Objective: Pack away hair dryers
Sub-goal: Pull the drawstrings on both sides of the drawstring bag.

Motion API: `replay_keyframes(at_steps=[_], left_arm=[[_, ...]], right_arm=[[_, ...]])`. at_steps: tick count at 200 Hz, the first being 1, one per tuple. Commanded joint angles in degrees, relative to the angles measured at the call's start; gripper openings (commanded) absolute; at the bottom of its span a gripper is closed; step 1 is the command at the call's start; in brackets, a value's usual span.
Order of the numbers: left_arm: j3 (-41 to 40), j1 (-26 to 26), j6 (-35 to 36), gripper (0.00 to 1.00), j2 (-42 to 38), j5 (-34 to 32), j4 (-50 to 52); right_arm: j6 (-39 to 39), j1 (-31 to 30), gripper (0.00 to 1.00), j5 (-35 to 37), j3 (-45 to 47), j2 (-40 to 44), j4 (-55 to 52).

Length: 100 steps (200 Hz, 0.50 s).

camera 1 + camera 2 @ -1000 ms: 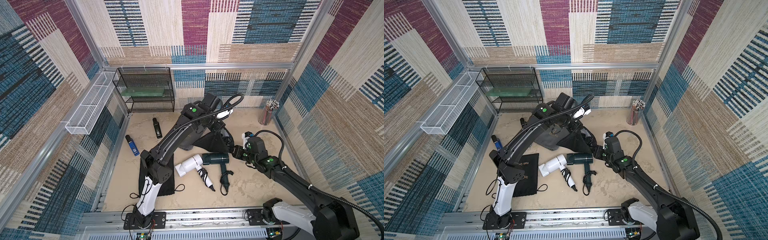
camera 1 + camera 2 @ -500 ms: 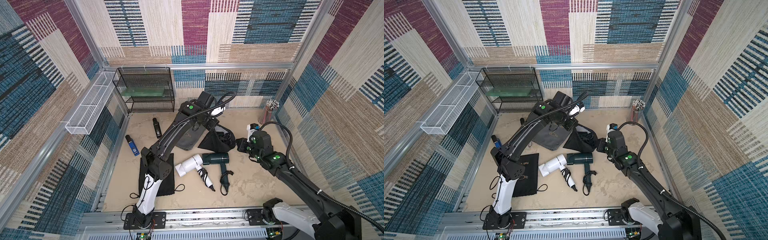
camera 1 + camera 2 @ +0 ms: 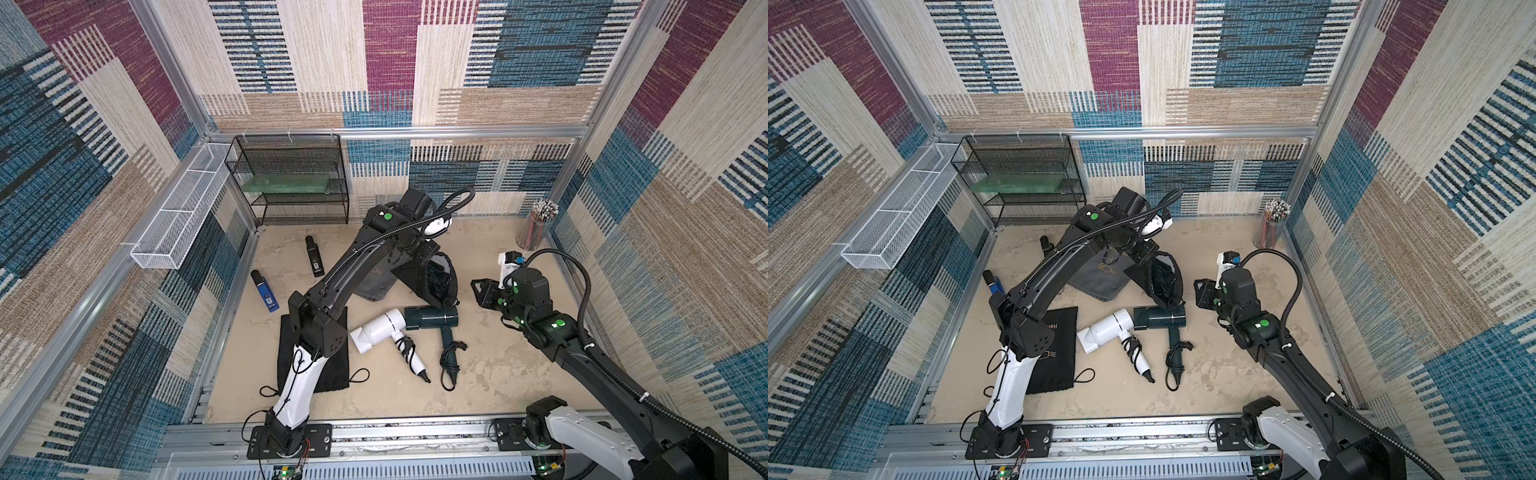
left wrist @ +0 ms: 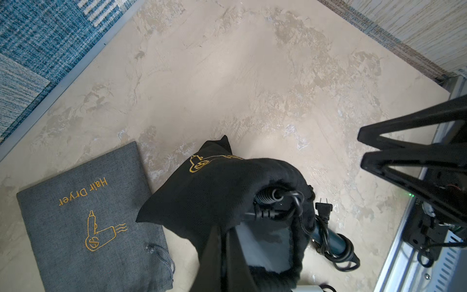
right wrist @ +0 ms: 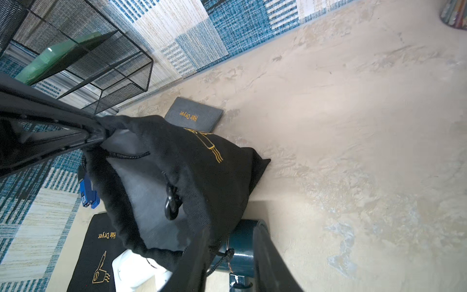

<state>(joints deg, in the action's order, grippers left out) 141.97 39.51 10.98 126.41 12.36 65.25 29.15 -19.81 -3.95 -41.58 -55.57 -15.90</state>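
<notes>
Gripping the pouch around a hair dryer, left tool faces parted right tool.

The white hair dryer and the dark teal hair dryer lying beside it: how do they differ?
Colour: the white hair dryer is white, the dark teal hair dryer blue-green.
Barrel: in both top views the white one's lies slanted, the teal one's level.
Shared: both lie unpacked on the table, each with a bundled black cord.
</notes>
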Motion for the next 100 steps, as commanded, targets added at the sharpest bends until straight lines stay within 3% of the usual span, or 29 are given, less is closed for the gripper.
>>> replay_keyframes(at_steps=[1,31,100], left_arm=[[0.5,0.0,0.1,0.0,0.1,0.7,-0.8],[0.4,0.0,0.3,0.0,0.2,0.6,-0.8],[0.5,0.0,0.5,0.0,0.0,0.5,-0.8]], right_arm=[[0.7,-0.5,0.44,-4.6,1.2,0.1,1.8],[0.2,-0.9,0.53,-12.2,5.2,-0.2,6.5],[3.0,-0.8,0.55,-18.6,11.3,-1.7,16.5]])
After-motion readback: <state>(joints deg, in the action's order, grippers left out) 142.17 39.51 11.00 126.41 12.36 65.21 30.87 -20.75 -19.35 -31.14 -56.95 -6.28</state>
